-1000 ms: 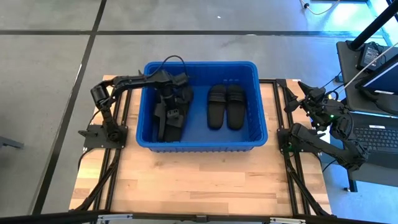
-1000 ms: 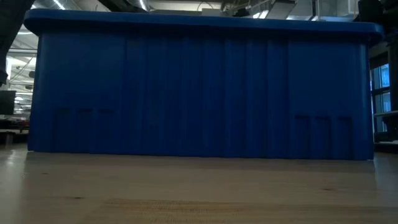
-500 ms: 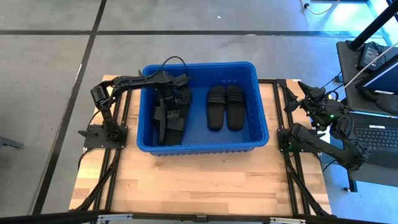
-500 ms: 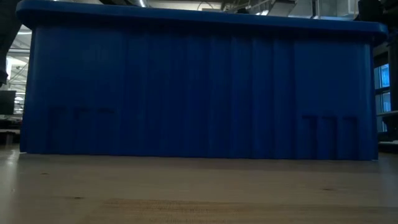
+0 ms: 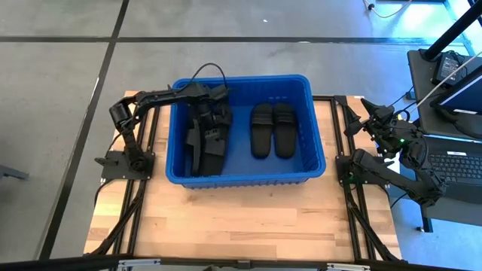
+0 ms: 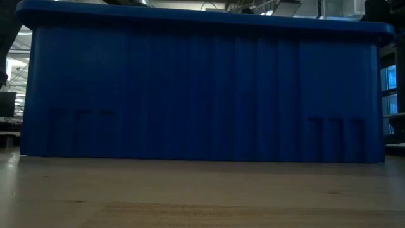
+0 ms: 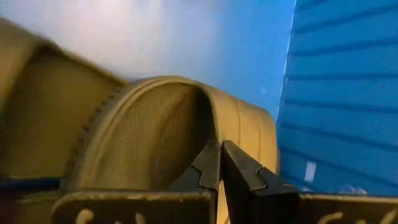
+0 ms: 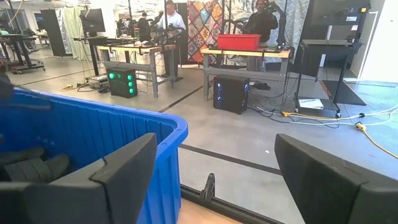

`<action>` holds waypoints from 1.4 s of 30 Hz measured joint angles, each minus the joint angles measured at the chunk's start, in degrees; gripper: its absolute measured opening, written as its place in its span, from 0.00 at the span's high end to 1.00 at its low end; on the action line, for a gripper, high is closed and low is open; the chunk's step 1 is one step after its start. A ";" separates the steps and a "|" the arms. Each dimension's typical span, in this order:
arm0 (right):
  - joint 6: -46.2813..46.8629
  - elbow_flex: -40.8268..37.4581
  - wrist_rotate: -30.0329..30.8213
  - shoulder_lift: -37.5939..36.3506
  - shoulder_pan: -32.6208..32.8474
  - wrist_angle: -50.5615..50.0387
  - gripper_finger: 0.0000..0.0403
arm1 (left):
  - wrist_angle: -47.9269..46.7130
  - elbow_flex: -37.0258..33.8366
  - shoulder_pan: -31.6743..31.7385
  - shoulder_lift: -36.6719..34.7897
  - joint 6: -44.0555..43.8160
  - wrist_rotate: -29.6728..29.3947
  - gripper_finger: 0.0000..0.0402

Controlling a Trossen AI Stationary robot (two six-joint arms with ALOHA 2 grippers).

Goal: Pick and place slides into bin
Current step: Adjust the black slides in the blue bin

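Slides (image 5: 205, 139) piled at the bin's (image 5: 315, 143) left: light, pliable; left tool (image 7: 220, 163) clenched on a strap, the best hold.

The left arm is stretched forward, its pincer (image 5: 205, 134) pointing down with the fingers pressed together. The right arm is folded, its pincer (image 8: 211, 186) spread wide.

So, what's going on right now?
Left hand inside bin, shut on a slide. Right hand open, parked beside bin. Nothing in the way.
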 joint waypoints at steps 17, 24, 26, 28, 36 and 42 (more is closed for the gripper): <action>-0.23 0.00 0.00 0.00 0.02 -0.01 0.19 | 0.42 6.38 -1.25 0.09 -1.74 2.84 1.00; -0.27 0.00 0.01 0.00 0.00 0.01 0.19 | 2.10 3.59 -2.31 0.10 -2.61 0.91 1.00; -0.27 0.00 0.00 0.00 0.00 0.00 0.19 | 2.79 2.24 -2.25 0.16 -3.08 0.83 1.00; -0.25 0.00 0.01 0.00 0.01 -0.01 0.19 | 2.82 1.53 -2.12 0.15 -3.33 0.85 1.00; -0.25 0.00 0.00 0.00 0.01 0.01 0.19 | 4.77 -0.29 -2.47 0.19 -3.34 -5.81 0.94; -0.25 0.00 -0.01 0.00 0.00 0.00 0.19 | 4.80 -0.28 -2.84 0.18 -3.36 -12.21 0.89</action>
